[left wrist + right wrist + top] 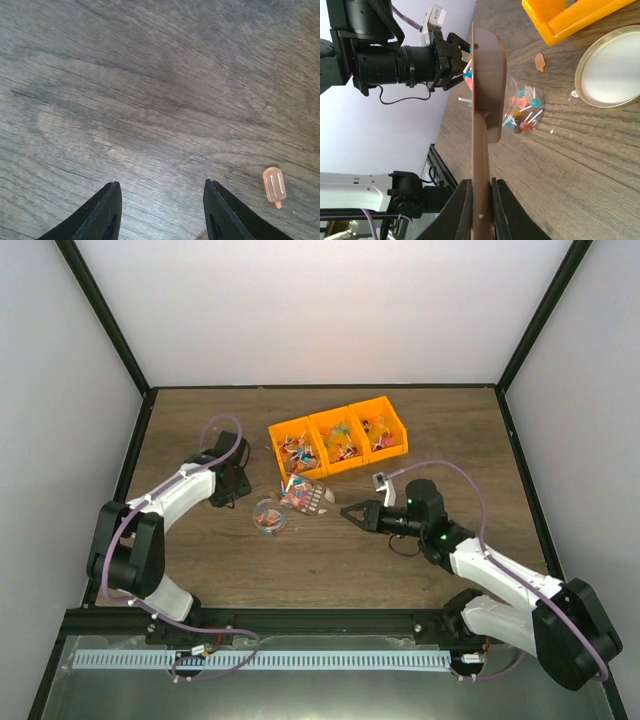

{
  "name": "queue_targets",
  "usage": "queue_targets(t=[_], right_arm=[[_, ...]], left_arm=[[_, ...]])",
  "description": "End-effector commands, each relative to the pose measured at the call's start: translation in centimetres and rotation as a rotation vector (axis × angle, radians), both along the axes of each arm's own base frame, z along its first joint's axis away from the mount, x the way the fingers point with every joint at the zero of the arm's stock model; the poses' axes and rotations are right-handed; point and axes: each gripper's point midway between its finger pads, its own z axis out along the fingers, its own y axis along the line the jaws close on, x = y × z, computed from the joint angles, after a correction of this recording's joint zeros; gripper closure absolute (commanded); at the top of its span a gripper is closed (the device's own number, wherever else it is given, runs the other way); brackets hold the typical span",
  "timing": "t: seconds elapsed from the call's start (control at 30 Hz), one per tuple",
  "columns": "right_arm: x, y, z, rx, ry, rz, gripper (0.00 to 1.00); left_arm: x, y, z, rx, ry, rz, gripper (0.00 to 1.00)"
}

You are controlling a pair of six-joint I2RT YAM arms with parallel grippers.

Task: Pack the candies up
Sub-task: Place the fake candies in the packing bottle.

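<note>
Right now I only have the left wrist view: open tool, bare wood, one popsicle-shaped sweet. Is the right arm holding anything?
Observer: Yes. The right tool is shut on the handle of the brown scoop, which is held roughly level.
Operator: Is there any container near it?
Observer: A clear jar with candies in it stands on the table right beside the scoop.

Mixed candies (343,443) sit in bins (396,435) and jar (256,512)
</note>
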Motion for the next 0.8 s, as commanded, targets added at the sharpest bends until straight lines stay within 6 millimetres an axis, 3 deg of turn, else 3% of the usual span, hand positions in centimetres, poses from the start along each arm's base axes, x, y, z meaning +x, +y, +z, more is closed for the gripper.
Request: queue_targets(t=[0.0, 0.77], right_arm=[[0.2, 1.1, 2.0, -0.011, -0.089, 0.036, 0.99], [-0.1, 4.8, 2.0, -0.226, -0.200, 0.067, 0.99]], left_arm=[[-0.1, 0.4, 0.3, -0.010, -0.029, 0.032, 0.53], [-1.2, 1.8, -0.2, -0.007, -0.022, 0.045, 0.53]])
